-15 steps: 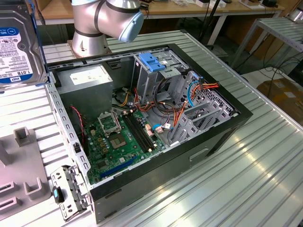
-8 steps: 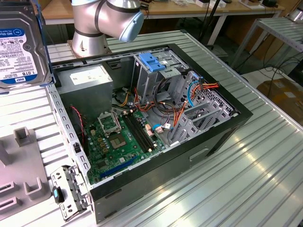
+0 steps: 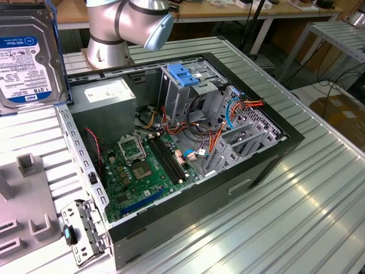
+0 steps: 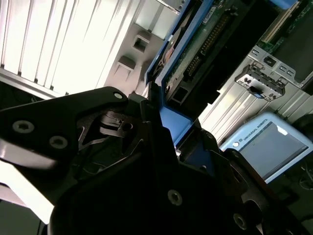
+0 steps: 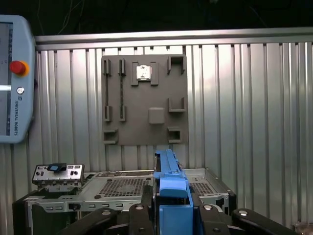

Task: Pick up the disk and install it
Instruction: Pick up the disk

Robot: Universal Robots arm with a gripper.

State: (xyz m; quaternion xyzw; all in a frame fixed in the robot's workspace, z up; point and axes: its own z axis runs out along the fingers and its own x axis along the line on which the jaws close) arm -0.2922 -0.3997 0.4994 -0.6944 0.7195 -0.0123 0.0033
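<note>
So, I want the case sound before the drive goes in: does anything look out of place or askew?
One thing: a small metal panel sticks out tilted past the open case's corner at the exterior view's left, not flush with it; whether it is attached, I cannot tell. The disk sits straight in the pincer.

Ribbed metal table (image 3: 308, 217), open computer case (image 3: 171, 225) lying on it, grey fixture plate (image 3: 23, 211) beside.

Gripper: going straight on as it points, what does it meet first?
Likely the grey plate beside the case, with the held disk touching first; depth is unclear.
</note>
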